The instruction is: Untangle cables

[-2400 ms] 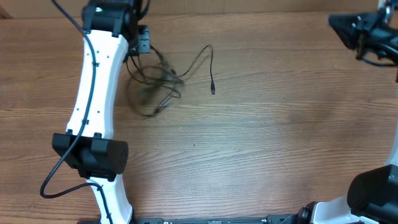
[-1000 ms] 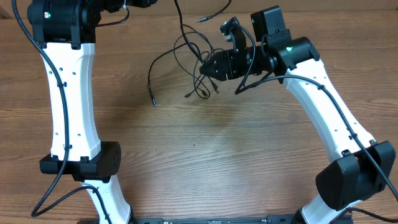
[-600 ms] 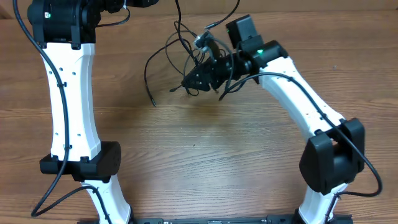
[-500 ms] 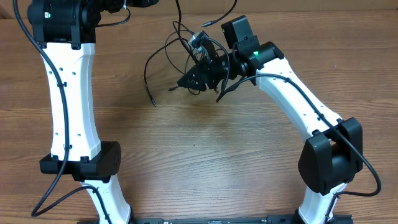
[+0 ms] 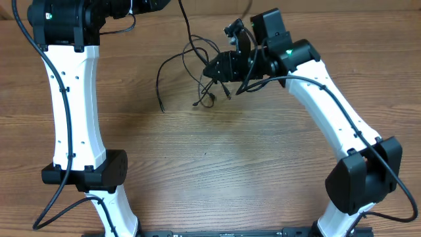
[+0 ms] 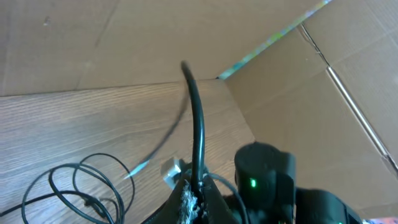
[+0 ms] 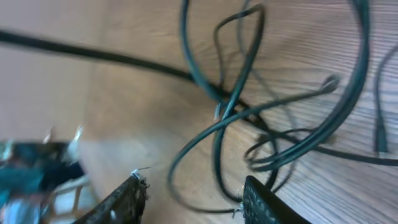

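I have the left arm stretched toward the far edge of the table [image 5: 250, 151], the left gripper [image 6: 193, 193] clamped on one raised strand of the cables [image 7: 227, 118]. The right arm bends over the tangle lying mid-table; the right gripper [image 7: 193, 186] stands half open, loops between its fingers, nothing pinched.

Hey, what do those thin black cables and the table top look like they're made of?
The cables: probably a rubber or plastic jacket, black, smooth with a slight sheen; they bend into loose loops. The table: wood or a wood-look laminate, brown with long grain streaks, matte; the pictures can't settle which.
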